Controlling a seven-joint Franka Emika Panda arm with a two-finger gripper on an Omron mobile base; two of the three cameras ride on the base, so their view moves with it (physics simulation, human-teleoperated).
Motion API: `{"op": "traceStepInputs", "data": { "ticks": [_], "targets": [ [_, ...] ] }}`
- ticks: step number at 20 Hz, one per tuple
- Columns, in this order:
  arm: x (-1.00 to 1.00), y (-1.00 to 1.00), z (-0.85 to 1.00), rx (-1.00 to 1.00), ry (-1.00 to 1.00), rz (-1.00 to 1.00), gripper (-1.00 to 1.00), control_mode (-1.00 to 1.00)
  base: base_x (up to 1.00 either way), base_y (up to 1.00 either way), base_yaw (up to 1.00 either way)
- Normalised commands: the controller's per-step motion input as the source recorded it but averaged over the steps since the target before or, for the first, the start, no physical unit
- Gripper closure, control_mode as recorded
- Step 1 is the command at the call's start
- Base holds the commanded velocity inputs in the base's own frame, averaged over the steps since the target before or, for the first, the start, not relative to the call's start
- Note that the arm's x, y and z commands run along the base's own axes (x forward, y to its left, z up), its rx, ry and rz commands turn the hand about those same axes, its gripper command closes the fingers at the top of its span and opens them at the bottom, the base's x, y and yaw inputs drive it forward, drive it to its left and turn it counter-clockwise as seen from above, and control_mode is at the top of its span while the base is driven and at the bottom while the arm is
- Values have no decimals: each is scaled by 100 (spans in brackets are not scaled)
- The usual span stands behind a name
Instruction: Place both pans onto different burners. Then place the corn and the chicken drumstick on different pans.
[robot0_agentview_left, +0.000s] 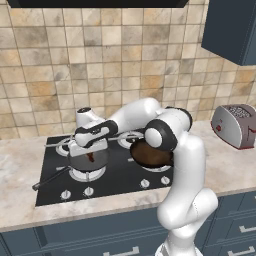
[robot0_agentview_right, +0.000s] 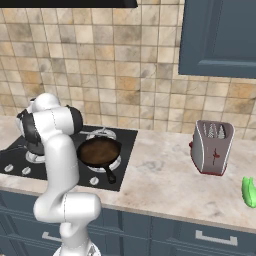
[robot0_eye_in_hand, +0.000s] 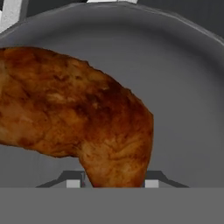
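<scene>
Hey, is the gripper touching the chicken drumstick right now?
Cannot tell. In the hand view the chicken drumstick sits between the gripper tips over the grey pan, but the tips' inner faces are hidden.

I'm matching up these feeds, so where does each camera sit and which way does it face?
Left base view: behind the arm's left, facing the cooktop and toaster; the arm rises at lower right.
Right base view: behind its right, facing the brown pan, toaster and corn; the arm rises at lower left.
Hand view: on the hand, facing the drumstick in the grey pan.
Both base views share cooktop, brown pan, toaster.
</scene>
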Motion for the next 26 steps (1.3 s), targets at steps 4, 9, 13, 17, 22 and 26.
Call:
{"op": "traceStepInputs", "data": {
  "ticks": [4, 9, 13, 17, 22, 26],
  "targets": [
    [-14, -2, 31, 0, -5, 0, -100, -100, 0, 0, 0],
    [-18, -6, 41, 0, -10, 0, -100, -100, 0, 0, 0],
    [-36, -43, 23, 0, -6, 0, -100, -100, 0, 0, 0],
    [-51, -72, 17, 0, -4, 0, -100, -100, 0, 0, 0],
    [-64, -76, 18, 2, -2, 0, -100, -100, 0, 0, 0],
    [-65, -85, 27, 6, -1, 0, -100, -100, 0, 0, 0]
  ]
}}
